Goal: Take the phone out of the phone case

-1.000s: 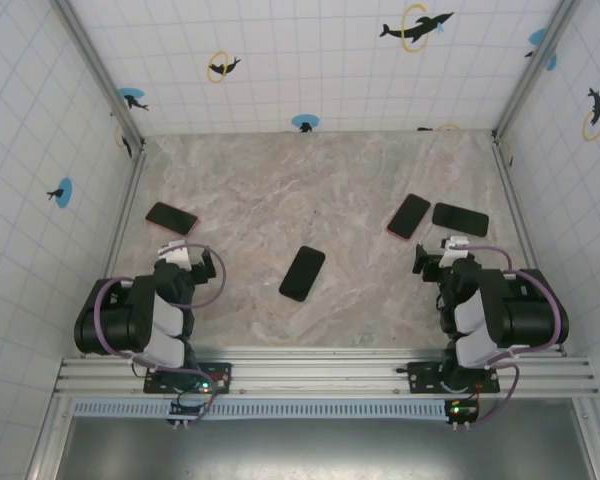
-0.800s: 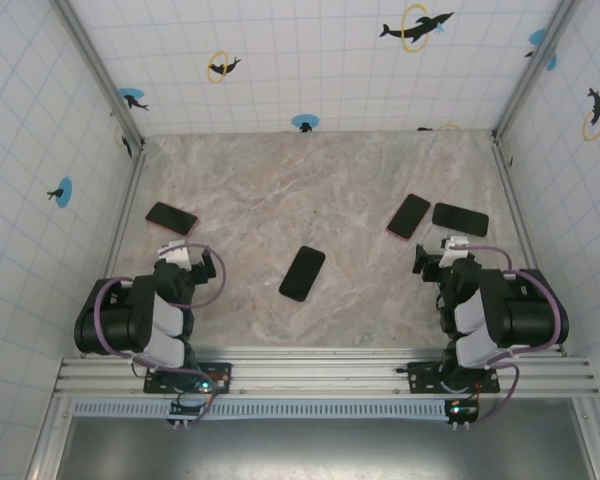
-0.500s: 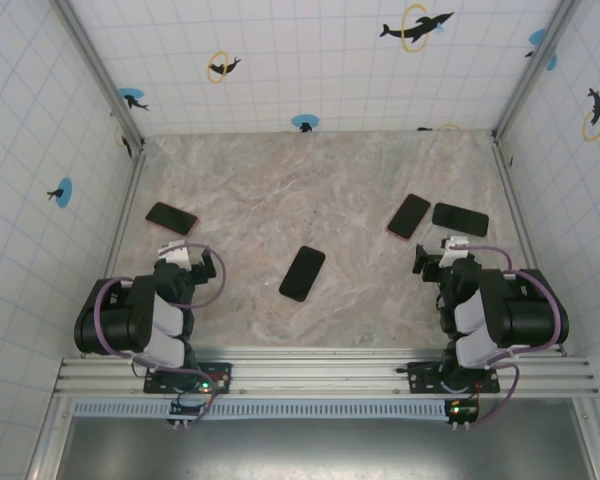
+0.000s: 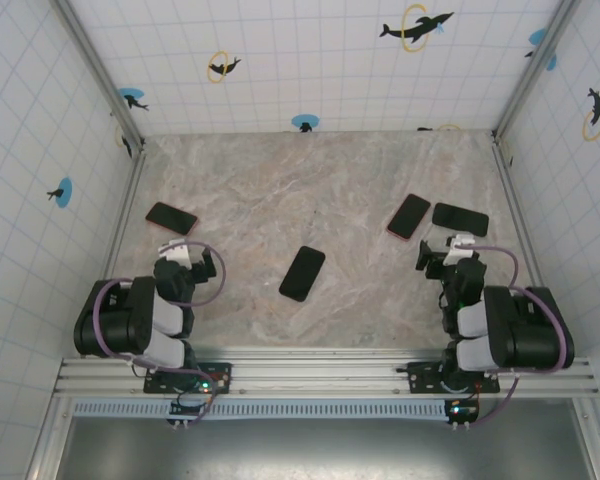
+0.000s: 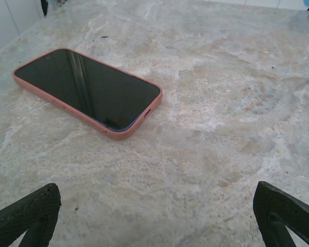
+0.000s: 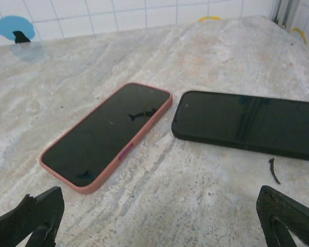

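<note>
phone case [image 6: 108, 136], pink, is lying just beside a black phone [image 6: 247, 126]; right tool [image 6: 157, 226], hanging wide apart, should be pinching the case's edges only.

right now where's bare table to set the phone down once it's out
Widest bare patch: the far half of the table, between the back wall and the phones. Also free: between the left pink-cased phone and the centre black phone. Crowded: right side, where the right pink-cased phone and right black phone lie close together.
</note>
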Motion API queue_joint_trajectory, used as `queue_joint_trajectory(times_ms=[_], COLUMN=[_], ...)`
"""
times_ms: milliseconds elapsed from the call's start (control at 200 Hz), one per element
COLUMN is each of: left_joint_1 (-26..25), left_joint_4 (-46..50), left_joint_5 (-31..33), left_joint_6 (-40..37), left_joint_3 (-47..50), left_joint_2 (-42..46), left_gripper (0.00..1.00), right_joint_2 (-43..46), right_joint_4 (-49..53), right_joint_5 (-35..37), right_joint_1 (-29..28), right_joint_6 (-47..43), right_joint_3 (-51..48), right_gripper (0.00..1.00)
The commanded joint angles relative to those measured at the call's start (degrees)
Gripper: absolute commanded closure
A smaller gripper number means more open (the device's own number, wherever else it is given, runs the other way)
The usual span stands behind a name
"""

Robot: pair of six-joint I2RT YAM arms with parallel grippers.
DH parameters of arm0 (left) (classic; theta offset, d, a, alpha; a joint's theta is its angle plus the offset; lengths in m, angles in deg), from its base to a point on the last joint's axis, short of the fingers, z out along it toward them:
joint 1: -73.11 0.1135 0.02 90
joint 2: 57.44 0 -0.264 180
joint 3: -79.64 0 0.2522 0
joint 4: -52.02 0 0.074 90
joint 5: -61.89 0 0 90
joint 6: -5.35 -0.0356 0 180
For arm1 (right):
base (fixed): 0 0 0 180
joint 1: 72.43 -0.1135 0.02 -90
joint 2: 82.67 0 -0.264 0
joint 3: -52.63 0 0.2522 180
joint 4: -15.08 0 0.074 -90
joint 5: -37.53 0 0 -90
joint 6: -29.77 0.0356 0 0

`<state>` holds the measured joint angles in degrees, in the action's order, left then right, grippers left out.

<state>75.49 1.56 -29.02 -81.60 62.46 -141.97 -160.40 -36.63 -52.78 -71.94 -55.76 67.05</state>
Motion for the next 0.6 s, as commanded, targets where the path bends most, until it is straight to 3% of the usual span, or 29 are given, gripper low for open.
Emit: queue_joint_trajectory(times_ms=[0,335,596], left_joint_1=[0.4,0.3,0.3], left_joint_4=[14.7,48.1,66.6], left_joint_5=[-1.3,3.2,6.5], left_joint_6=[-0.3,10.2,26.6], left_joint_3=[-8.1,-28.3,-37.3], left_joint_2=[3.5,11.6,15.5], left_gripper=[0.02,0.02,0.02], right_joint_2=[5.5,15.1,18.9], right_joint_4=[7.6,27.8,45.8], right_joint_5=[-1.9,-13.6,-21.2], right_joint_1=[0.4,0.0,-0.7], right_joint_6=[0.5,5.7,4.9], right_joint_3=[1.8,13.5,22.5], right_gripper=[0.02,0.02,0.02])
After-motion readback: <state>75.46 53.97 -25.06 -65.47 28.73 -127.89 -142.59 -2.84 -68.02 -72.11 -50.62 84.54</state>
